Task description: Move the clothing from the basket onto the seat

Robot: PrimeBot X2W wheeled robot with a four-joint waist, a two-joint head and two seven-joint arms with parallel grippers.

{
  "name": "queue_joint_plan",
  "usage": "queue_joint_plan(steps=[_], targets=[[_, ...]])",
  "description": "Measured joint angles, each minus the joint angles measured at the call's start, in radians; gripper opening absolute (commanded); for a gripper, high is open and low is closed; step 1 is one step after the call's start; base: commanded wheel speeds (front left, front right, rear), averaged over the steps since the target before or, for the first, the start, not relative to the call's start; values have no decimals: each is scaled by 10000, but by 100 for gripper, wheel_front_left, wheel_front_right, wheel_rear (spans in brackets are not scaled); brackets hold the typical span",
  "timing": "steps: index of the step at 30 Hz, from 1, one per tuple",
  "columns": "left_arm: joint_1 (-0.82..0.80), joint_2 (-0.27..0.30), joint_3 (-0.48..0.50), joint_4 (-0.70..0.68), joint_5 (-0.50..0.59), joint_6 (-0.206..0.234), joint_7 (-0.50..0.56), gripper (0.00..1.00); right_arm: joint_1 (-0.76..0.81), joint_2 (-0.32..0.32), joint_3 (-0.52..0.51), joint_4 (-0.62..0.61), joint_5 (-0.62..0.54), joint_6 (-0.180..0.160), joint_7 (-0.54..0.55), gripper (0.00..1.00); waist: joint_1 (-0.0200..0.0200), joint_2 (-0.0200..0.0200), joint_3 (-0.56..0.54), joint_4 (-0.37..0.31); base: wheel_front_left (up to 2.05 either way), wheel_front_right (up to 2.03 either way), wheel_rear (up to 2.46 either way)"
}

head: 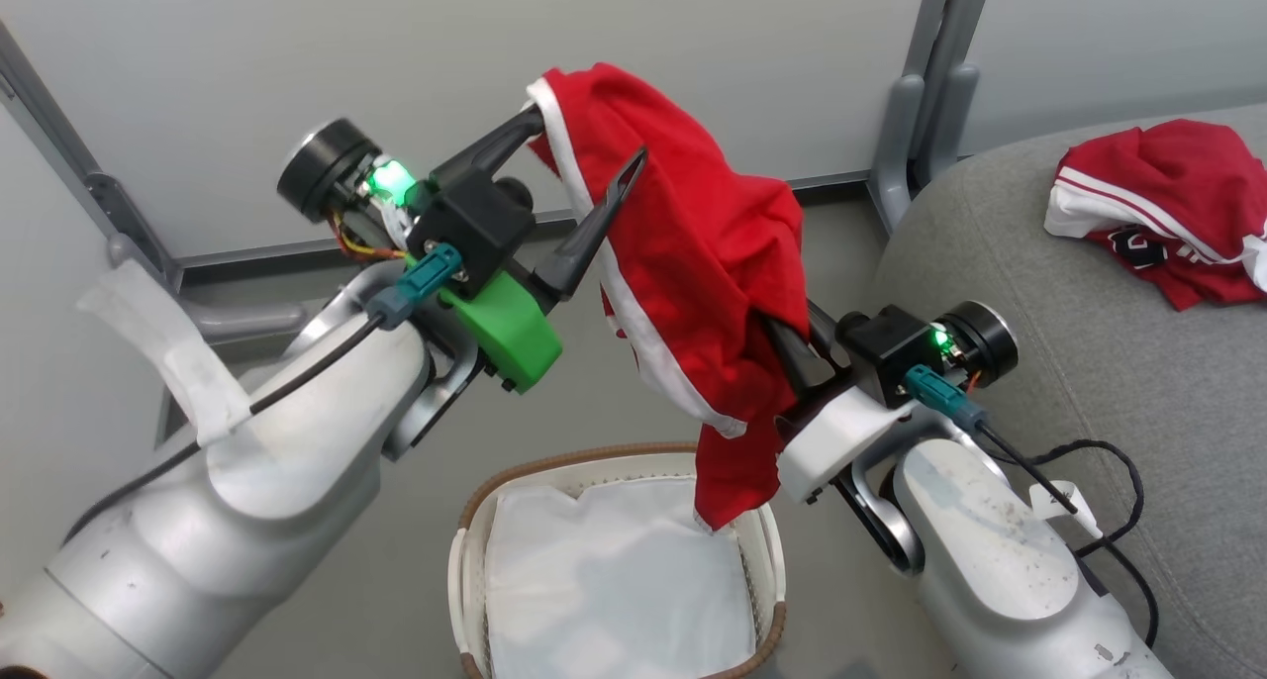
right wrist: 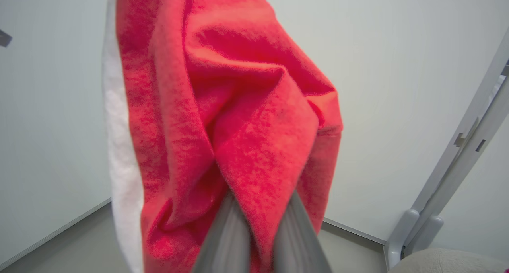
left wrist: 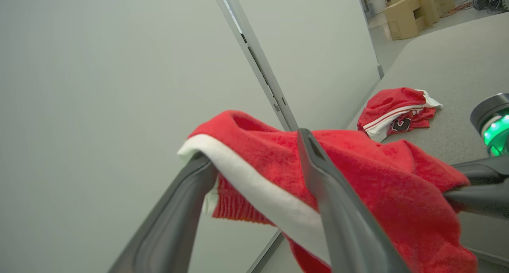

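A red garment with white trim (head: 693,263) hangs in the air above the basket (head: 594,458), stretched between both grippers. My left gripper (head: 591,135) is open, its fingers spread wide; the garment's trimmed edge is draped over the upper finger, as the left wrist view shows (left wrist: 250,147). My right gripper (head: 782,347) is shut on a lower fold of the garment (right wrist: 254,145), with cloth pinched between its fingers (right wrist: 228,225). A second red garment (head: 1158,214) lies crumpled on the grey seat (head: 1089,362). Only the white liner (head: 614,580) shows inside the basket.
Pale wall panels with a grey post (head: 925,95) stand behind the basket. A black cable (head: 1119,461) from my right arm lies on the seat's edge. Cardboard boxes (left wrist: 405,10) sit far off beyond the seat (left wrist: 457,58).
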Motion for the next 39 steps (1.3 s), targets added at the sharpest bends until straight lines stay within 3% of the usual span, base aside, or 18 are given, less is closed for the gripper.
queue_joint_plan(steps=[7,20,39], targets=[[1693,-12,267,102,-842,439,-313,100,216,4,-602,-493,-192,0,0,0,0,0,-11,-5,0,0,0],[4194,-500,754,25,-1164,802,-518,100,995,4,-1804,-742,-642,0,0,0,0,0,-20,32,0,0,0],[5664,-1342,1779,-61,-105,337,-533,100,1745,8,-2874,-940,-1091,0,0,0,0,0,75,-390,0,0,0]])
